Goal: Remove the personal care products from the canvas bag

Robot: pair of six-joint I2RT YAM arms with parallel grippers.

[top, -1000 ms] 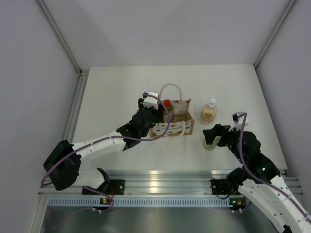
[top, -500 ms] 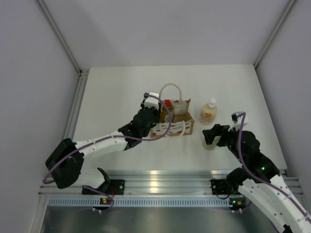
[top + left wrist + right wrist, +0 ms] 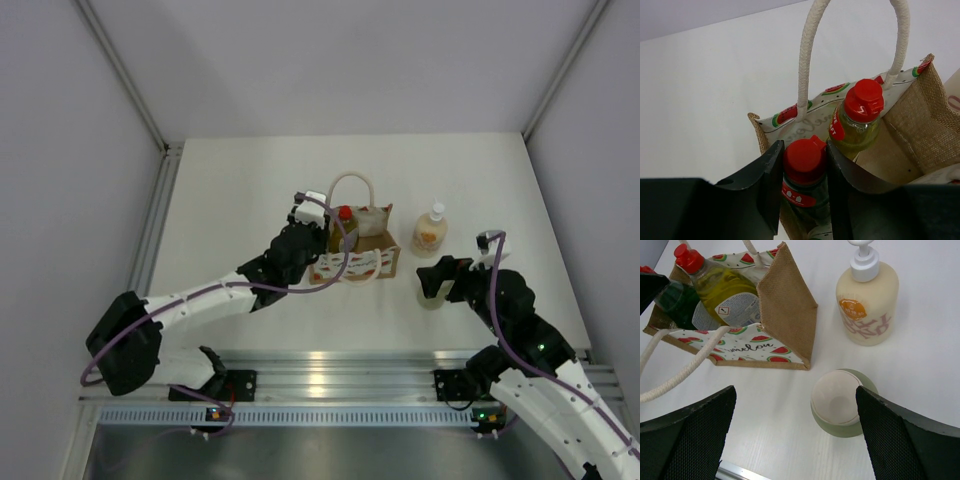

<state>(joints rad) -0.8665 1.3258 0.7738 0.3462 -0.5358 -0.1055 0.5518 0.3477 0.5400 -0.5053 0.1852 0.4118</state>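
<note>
Progress looks about half. The cream pump bottle [image 3: 867, 305] and pale green bottle [image 3: 840, 402] stand on the bench [image 3: 920, 365], the latter below the wide-open right gripper [image 3: 795, 390]. In the canvas bag [image 3: 920, 120], the left gripper [image 3: 805, 147] pinches the dark green bottle [image 3: 802, 182] by its cap, with the yellow bottle [image 3: 855, 125] just beyond.

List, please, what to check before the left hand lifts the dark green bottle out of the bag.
1. Left hand on the dark green bottle: ok, fingers touch both sides of its cap.
2. Yellow bottle outside the grip: ok.
3. Handle off the lift path: ok, it stands beyond both bottles.
4. Canvas bag held down: not ok, nothing pins it; it might rise.
5. Right hand out of the way: ok, open above the upright pale green bottle.
</note>
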